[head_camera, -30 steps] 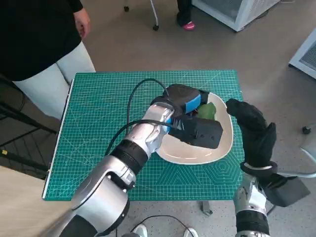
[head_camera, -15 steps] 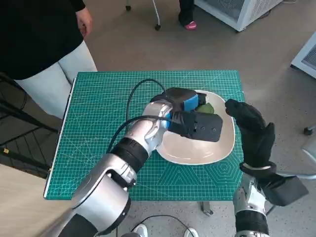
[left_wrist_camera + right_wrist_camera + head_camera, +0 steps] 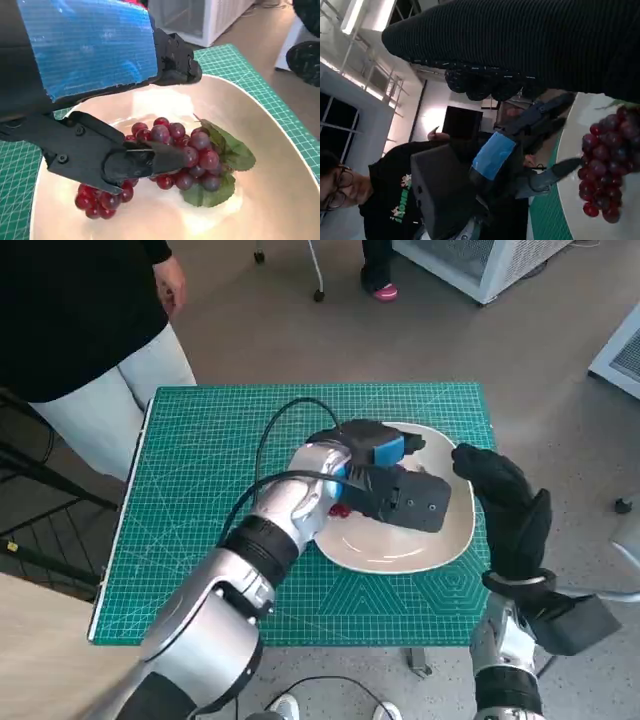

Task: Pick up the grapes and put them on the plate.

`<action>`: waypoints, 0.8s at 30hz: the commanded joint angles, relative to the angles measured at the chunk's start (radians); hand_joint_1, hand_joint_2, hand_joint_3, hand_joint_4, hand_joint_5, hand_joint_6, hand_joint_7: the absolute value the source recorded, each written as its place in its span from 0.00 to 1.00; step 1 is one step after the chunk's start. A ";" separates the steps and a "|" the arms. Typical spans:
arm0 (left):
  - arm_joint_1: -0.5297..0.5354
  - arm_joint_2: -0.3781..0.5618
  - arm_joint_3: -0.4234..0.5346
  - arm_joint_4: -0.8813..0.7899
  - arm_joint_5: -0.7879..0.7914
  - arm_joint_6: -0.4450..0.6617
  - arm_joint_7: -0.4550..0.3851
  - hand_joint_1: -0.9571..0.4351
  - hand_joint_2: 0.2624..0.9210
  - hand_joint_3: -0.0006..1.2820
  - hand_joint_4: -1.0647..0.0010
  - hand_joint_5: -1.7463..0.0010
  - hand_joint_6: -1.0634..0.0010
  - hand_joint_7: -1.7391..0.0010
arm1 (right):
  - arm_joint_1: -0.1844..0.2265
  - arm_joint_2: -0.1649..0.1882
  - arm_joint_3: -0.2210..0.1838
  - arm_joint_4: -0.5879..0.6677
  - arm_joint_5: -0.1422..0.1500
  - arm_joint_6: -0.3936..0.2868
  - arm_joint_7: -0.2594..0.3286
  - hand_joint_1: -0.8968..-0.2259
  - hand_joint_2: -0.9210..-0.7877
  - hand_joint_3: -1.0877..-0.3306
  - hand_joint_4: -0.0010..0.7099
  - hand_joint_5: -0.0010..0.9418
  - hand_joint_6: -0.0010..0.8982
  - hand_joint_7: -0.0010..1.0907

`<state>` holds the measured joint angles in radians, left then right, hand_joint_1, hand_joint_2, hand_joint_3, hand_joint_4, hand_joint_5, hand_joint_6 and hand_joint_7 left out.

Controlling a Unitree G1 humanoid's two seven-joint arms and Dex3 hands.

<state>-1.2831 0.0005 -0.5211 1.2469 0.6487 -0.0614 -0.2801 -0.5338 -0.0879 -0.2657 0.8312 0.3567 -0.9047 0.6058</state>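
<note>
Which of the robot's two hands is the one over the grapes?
The left hand, black with blue tape on its back. It is above the grapes on the plate; the gloved right hand is beside the plate's edge.

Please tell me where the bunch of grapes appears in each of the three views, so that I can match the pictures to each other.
Head view: the grapes show only as a small red spot on the plate, mostly hidden under the left hand.
Left wrist view: the grapes lie in the middle of the plate, below that hand's fingers.
Right wrist view: the grapes are at the right edge, on the plate.
Shared landmark: the pale plate.
</note>
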 commanded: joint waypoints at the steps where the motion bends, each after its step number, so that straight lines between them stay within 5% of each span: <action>1: -0.002 0.021 0.019 0.000 -0.027 -0.030 -0.012 0.03 1.00 0.58 1.00 1.00 0.81 1.00 | 0.001 0.011 0.003 0.020 0.010 0.009 0.007 0.72 0.00 0.72 0.72 0.00 0.40 0.39; 14: 0.065 0.117 0.090 -0.095 -0.091 -0.077 0.057 0.12 1.00 0.52 1.00 1.00 0.84 1.00 | -0.012 0.019 0.005 0.018 0.015 0.011 0.016 0.74 0.00 0.71 0.72 0.00 0.39 0.38; 24: 0.293 0.254 0.298 -0.312 -0.297 -0.263 0.123 0.26 1.00 0.35 0.89 0.98 0.78 0.98 | -0.029 0.023 0.001 0.033 0.013 0.006 0.016 0.75 0.00 0.71 0.72 0.00 0.39 0.38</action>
<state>-1.0759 0.2078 -0.2918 0.9889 0.4263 -0.2593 -0.1596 -0.5675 -0.0727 -0.2645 0.8420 0.3582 -0.9050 0.6172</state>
